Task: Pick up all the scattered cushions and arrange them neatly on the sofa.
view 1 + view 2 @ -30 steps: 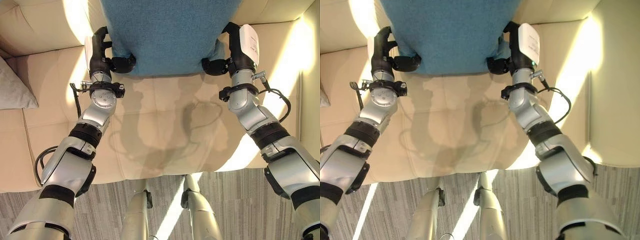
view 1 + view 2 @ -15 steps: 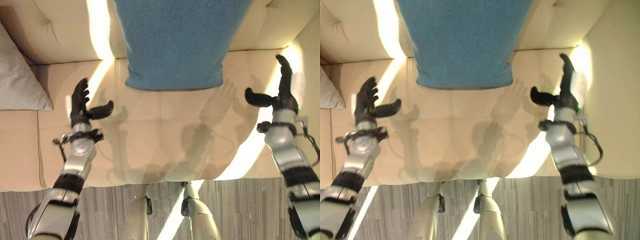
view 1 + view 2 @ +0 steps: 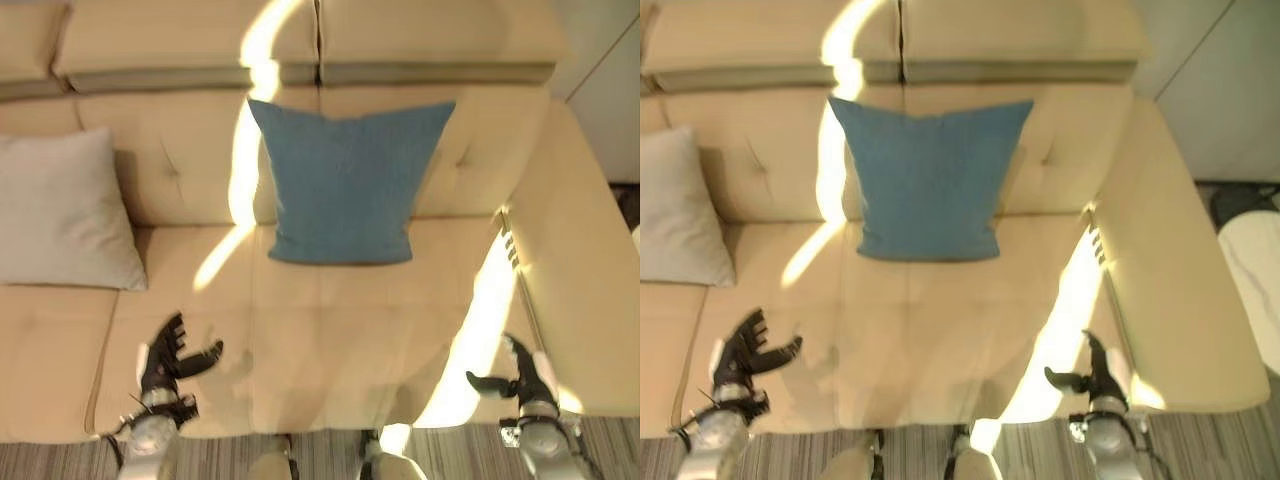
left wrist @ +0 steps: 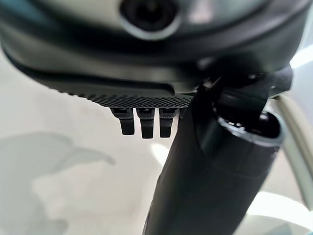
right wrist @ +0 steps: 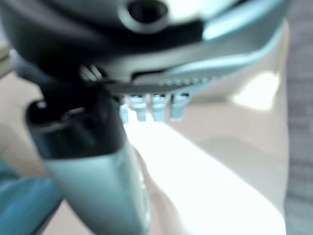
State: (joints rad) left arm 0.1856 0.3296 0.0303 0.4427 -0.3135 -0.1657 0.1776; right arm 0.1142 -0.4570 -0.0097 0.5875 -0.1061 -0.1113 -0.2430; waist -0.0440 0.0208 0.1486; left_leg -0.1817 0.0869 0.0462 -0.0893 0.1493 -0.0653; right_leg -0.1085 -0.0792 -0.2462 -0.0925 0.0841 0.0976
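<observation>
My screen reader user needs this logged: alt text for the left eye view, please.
A blue square fabric cushion stands against the backrest of a beige sofa, a grey cushion to its left. The left hand and right hand, both open, hover over the seat's front edge.

The square blue cloth cushion (image 3: 346, 182) looks matt and finely woven; the pale grey fabric cushion (image 3: 62, 212) likewise (softer-looking); the cream sofa (image 3: 330, 330) seems smooth leather.

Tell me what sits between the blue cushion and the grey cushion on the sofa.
Nothing: between the blue cushion and the grey cushion, the left eye view shows bare sofa backrest.
</observation>
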